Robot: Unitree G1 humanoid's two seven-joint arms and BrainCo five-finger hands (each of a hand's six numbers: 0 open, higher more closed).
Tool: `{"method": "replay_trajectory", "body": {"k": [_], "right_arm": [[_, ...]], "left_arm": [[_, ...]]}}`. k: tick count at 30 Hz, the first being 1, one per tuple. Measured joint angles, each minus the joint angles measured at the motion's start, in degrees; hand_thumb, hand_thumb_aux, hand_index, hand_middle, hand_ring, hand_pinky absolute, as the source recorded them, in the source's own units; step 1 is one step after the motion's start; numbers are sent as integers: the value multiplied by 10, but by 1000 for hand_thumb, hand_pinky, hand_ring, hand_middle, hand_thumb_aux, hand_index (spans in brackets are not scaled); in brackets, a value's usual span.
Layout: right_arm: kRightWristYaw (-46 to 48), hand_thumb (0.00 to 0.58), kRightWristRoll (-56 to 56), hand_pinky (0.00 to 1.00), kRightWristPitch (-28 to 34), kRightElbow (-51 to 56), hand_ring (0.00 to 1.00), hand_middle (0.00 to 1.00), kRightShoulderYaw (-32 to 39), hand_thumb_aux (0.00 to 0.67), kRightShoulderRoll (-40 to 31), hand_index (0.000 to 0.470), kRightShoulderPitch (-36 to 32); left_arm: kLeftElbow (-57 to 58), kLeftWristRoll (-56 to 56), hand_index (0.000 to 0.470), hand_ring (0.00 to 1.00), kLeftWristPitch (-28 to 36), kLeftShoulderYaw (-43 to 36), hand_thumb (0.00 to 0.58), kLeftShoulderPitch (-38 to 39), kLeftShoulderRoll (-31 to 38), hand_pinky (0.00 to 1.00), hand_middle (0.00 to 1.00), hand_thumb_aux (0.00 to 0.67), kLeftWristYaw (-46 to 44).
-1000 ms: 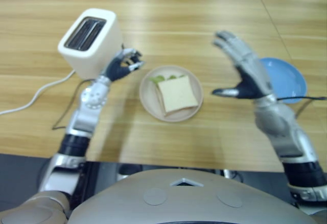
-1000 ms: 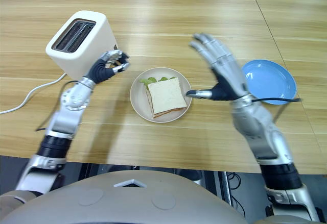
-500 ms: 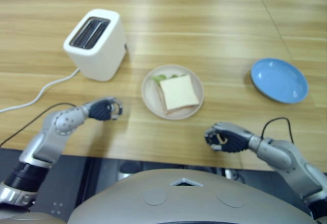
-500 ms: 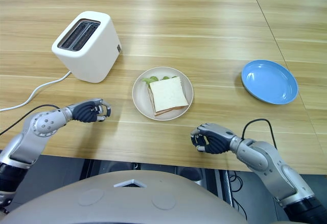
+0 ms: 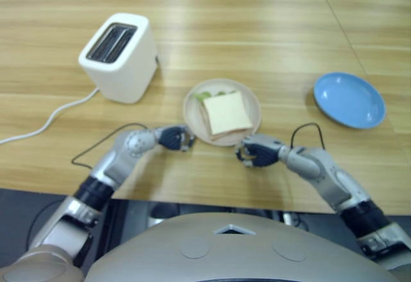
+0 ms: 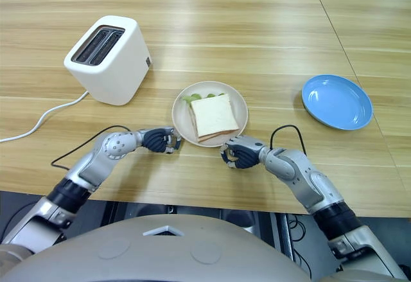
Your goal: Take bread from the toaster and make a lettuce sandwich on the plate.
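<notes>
The sandwich is seen on the round beige plate at the middle of the wooden table, lying between the 2 hands and a little farther from the robot than either. The left hand is held just beside the plate's near left rim, fingers curled into a fist with nothing grasped; whether the rim is touched cannot be told. The right hand is held just off the plate's near right rim, likewise balled up and holding nothing.

Compared with 0.5 s ago, both fists have been brought inward from positions close to the table's near edge and well apart from the plate, so that the plate is now flanked closely. 1 s ago the right hand was spread open above the table and the left hand was raised by the toaster. The sandwich is found unchanged on its plate.

On the beige plate a white bread slice is laid on top, with lettuce showing at its far left edge. A blue plate is set well apart to the right. The toaster stands at the far left, its 2 slots seen dark from above
</notes>
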Motion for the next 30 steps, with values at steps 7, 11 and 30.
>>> {"method": "replay_trajectory", "body": {"k": [7, 11, 30], "right_arm": [[-105, 0, -59, 0, -42, 232, 0, 0, 15, 0, 19, 0, -187], [-200, 0, -87, 0, -58, 367, 0, 0, 17, 0, 34, 0, -295], [-295, 0, 291, 0, -61, 162, 0, 0, -205, 0, 195, 0, -130]], "left_arm": [[155, 18, 238, 957, -31, 0, 445, -141, -73, 957, 957, 347, 77], [301, 17, 0, 0, -46, 26, 0, -261, -124, 0, 0, 0, 185], [177, -204, 0, 0, -156, 269, 0, -158, -168, 0, 0, 0, 324]]}}
